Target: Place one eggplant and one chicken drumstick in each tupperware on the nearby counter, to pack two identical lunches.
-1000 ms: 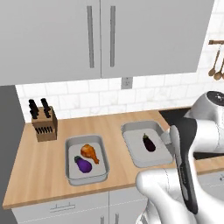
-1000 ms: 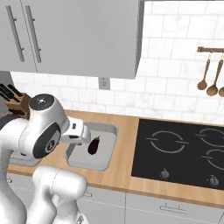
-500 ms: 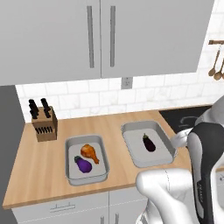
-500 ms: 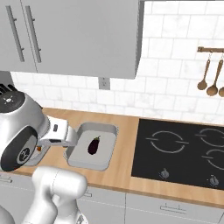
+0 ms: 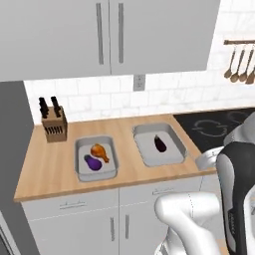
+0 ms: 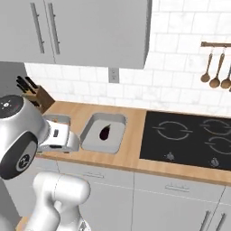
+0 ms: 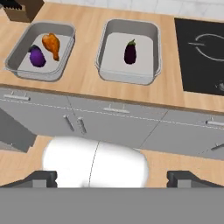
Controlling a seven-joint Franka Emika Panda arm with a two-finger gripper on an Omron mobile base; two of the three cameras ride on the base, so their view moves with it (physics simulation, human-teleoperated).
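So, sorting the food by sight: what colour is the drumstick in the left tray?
Orange-brown; the chicken drumstick shows best in the hand view.

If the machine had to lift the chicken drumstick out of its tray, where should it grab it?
Probably the drumstick across its fat upper half, coming straight down from above. It lies flat in the left tray, narrow end pointing away from the eggplant beside it, and the tray walls block a sideways approach.

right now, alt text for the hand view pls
Two grey tupperware trays sit on a light-wood counter: the left tray holds an eggplant and a chicken drumstick, the right tray only an eggplant. A black stovetop lies at right.
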